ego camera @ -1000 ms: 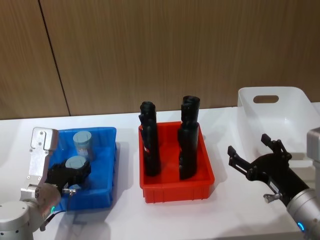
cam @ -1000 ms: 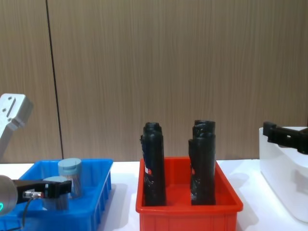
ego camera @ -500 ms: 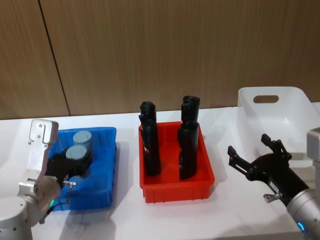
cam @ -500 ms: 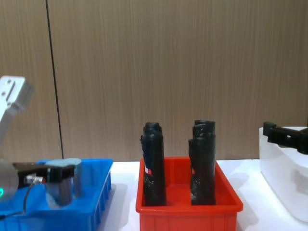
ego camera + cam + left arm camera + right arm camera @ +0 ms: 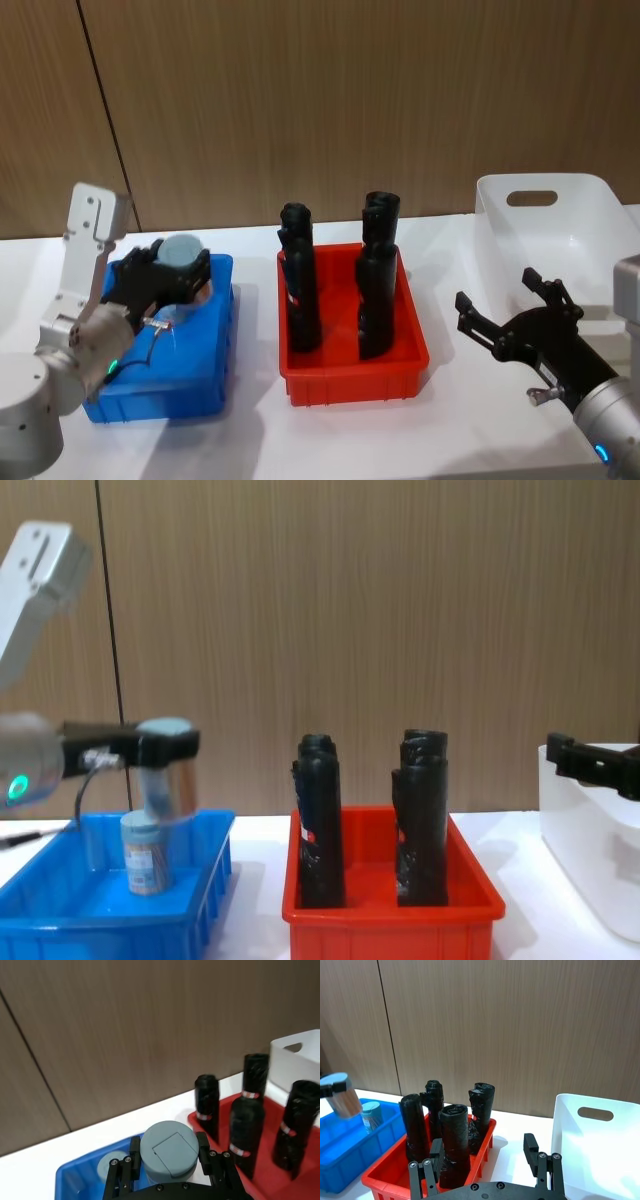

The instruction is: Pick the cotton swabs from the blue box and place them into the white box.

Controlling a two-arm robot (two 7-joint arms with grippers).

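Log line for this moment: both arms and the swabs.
left gripper: shut on cotton swab tub, over blue box | second tub: standing in blue box | right gripper: open, near white box

Chest view: blurred swab tub (image 5: 170,785) aloft; white box (image 5: 592,852) cut by right edge

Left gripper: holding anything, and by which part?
The left gripper clamps a cotton swab tub by its upper sides, above the blue box; the right gripper holds nothing.
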